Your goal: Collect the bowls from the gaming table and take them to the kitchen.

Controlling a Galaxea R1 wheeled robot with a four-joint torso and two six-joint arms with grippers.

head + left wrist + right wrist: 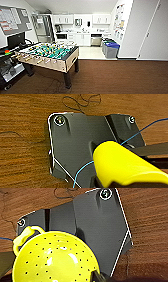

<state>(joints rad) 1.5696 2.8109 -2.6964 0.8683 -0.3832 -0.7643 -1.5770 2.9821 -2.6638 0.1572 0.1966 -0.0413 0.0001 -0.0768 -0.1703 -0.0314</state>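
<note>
One table-football table [51,53], green-fielded and standing on dark legs, is sitting at about 10 o'clock in the head view as the robot is facing the kitchen [80,27] at 12 o'clock. The kitchen is showing white cabinets along its far wall and one steel fridge [42,28] at its 11 o'clock end. Two bins are standing at 1 o'clock where the pale kitchen floor is meeting the brown floor [112,77]: one blue-lidded bin [111,48] in front, and one green-lidded bin [107,41] just behind it. One dark monitor [15,40] and one notice board [13,20] are lining the wall at 9 o'clock.

One yellow bowl [55,260], pierced with small holes and carrying one loop handle at its rim, is hanging close under the right wrist camera, above the brown wood-patterned floor. One yellow rounded shape [120,164] is looming just as close in the left wrist view, with one thin blue cable [140,131] crossing beside it; whether it is the same bowl cannot be told.

The left hand and the right hand are too hard to make out: whether either is spread, pressed together or pinching the bowl cannot be told.
</note>
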